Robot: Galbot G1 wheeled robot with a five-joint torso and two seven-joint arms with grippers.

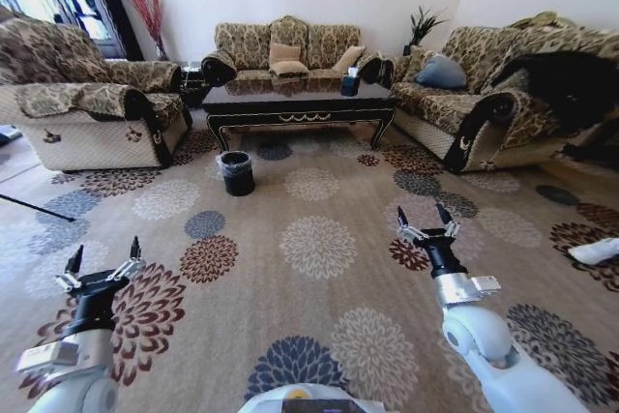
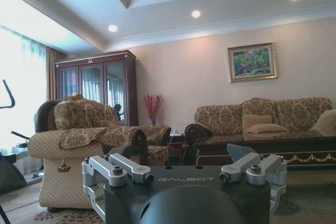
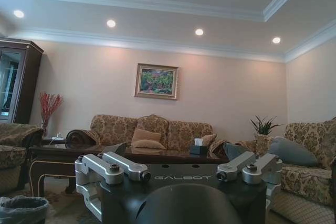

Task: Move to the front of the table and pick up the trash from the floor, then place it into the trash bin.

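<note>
**Patterned carpet and dark low surface**

The floor is covered by a beige carpet [image 1: 319,268] with round flower patterns in brown, blue and cream. On it stands the trash bin [image 1: 237,172], black with a whitish liner over its rim, near the front left leg of the surface [image 1: 300,102]. This surface is long, glossy dark brown, with a gold ornament on the front. A small dark box [image 1: 349,85] stands on its right part. Sofas stand around it on the carpet.

Head camera looks down and forward across the carpet; both low wrist cameras face level toward 12 o'clock, sharing the desk [image 1: 300,102].
</note>
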